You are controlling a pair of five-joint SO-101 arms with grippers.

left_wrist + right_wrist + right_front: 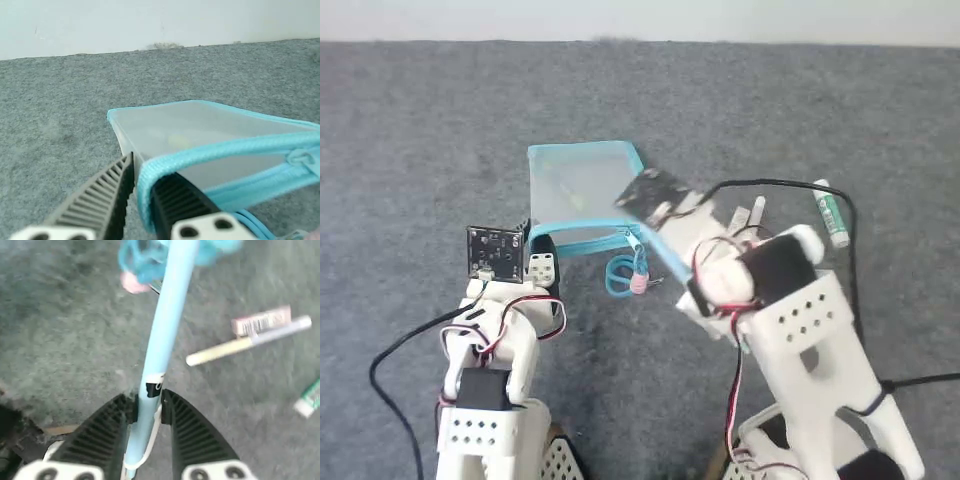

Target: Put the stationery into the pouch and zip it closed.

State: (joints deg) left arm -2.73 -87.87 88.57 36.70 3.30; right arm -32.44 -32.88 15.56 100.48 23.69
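A translucent pouch [578, 192] with cyan trim lies mid-table, its zipper edge toward the arms. My left gripper [542, 252] is shut on the pouch's cyan corner edge [150, 175], fingers either side [142, 197]. The pouch body [200, 130] stretches away with something pale yellow inside. My right gripper [684, 276] is shut on a light blue pen [660, 250], held tilted above the table. The pen [170, 315] points past my fingers [149, 412] toward the cyan zipper loop [145, 260] and pink charm [132, 284].
Right of the pouch on the grey carpet lie a white marker [756, 212] [247, 342], a pink eraser [734, 217] [262, 320] and a green-and-white tube [831, 216] [310, 400]. The zipper loop [618, 274] lies just in front of the pouch. A black cable [850, 250] arcs over the right arm.
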